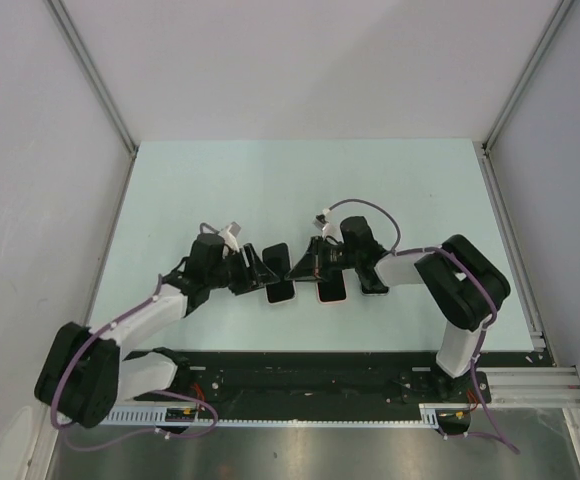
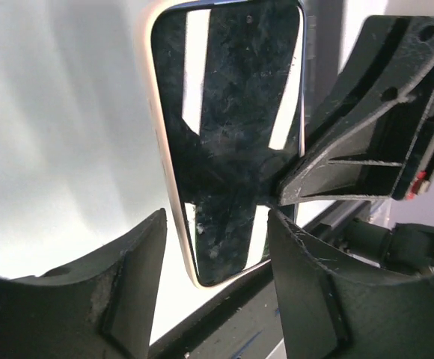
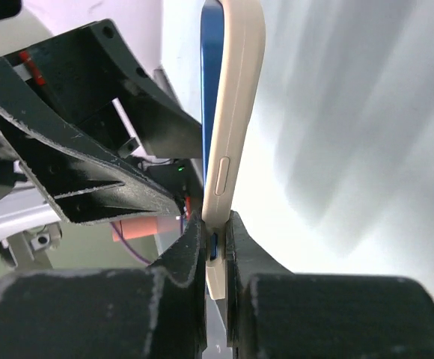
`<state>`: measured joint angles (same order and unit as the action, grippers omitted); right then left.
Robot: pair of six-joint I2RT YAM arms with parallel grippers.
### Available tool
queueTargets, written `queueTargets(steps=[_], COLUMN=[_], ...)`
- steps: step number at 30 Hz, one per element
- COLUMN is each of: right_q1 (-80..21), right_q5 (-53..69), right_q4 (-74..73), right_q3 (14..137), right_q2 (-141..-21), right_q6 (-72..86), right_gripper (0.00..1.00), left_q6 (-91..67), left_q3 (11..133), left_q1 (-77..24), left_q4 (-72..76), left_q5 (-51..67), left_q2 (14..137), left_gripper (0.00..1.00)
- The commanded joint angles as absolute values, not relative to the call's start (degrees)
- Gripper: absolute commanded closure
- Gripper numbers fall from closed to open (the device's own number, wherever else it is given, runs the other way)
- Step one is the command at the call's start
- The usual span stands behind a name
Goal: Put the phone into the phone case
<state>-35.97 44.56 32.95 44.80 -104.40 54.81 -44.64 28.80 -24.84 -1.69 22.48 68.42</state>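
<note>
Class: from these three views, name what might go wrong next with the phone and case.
1. The left hand stands open around the phone, so it may slip or tip.
2. The right hand pinches only one end of the cream case; it may pivot.
3. The two hands sit close together and may collide.

Robotics laboratory test cell: pale mint-green tabletop (image 1: 270, 180) boxed in by plain grey-white wall panels (image 1: 300, 60) on bare aluminium corner posts (image 1: 92, 72); two black-and-white robot arms (image 1: 457, 345) bolted to a black mounting plate (image 1: 310, 375) at the near edge; purple cables (image 1: 365, 203) strung along them; slotted white cable duct (image 1: 145, 412); aluminium extrusion rail (image 1: 530, 382)
</note>
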Motion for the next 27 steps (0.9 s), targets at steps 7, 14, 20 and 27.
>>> queueTargets(steps=[7,14,20,27], right_q1=[-35.2,-35.4,-35.9,-37.0], right_q5=[55.0,57.4,59.2,59.7], right_q4=[49.9,56.1,67.9,83.3], right_q3=[44.0,43.5,42.6,42.0], right_q2=[-98.1,-97.5,-99.4,-105.2], right_q6=[60.0,63.5,71.0,81.6], right_gripper=[1.0,1.0,1.0,0.98], left_q6=[-46.1,-47.1,-55.5,-58.5], left_q3=[24.6,23.4,16.4,14.1], left_q1=[-22.2,-20.9,-20.5,-20.0], left_q4=[-1.9,-1.5,13.6,23.6], left_q5=[28.1,30.4,33.4,37.6], left_q2=[53.3,50.4,45.9,45.5], left_gripper=[0.36,0.34,0.35,0.38])
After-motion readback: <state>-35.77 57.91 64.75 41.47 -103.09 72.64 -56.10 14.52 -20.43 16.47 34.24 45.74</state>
